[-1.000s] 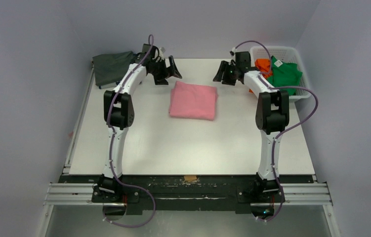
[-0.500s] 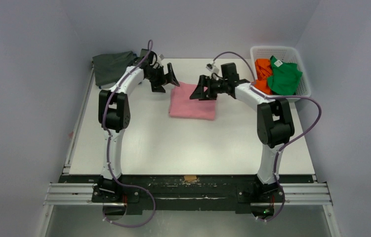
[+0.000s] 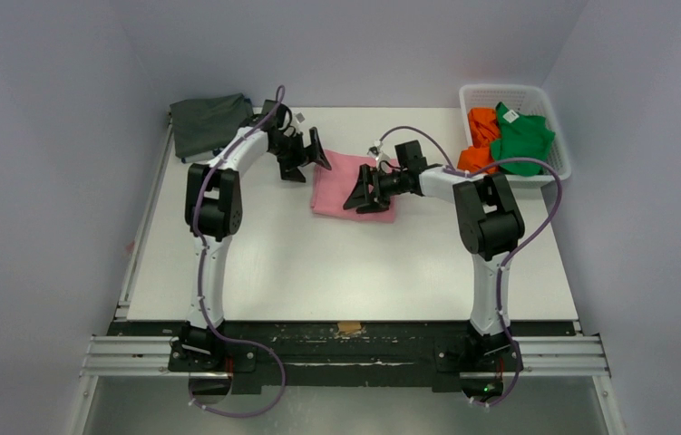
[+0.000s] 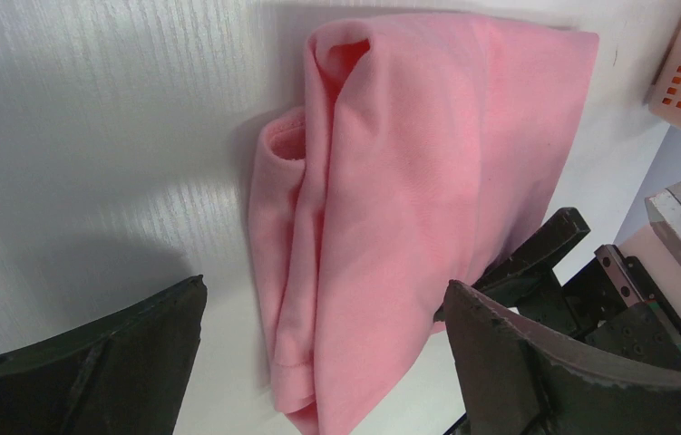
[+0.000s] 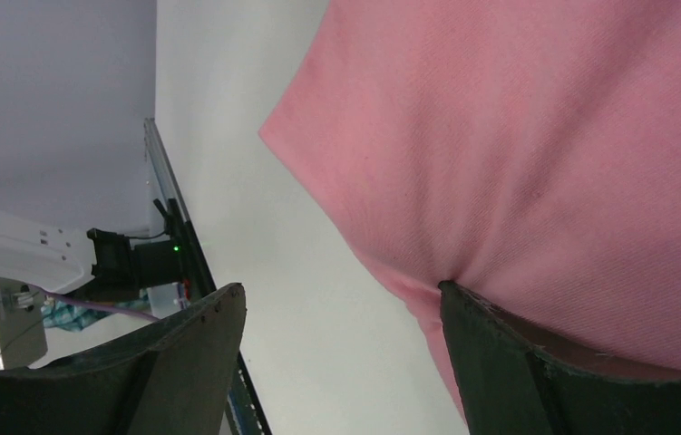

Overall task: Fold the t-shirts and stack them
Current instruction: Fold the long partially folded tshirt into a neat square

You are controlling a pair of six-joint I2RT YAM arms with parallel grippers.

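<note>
Grey shirt [image 3: 209,122] far left, basket [image 3: 505,89] right

We note both arms [image 3: 228,163] reaching inward; left gripper [image 3: 306,160] jaws wide apart; right gripper [image 3: 362,195] jaws apart, apparently tilted down.

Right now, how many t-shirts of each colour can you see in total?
Pink t-shirt: 1
Dark grey t-shirt: 1
Orange t-shirt: 1
Green t-shirt: 1
Total: 4
</note>
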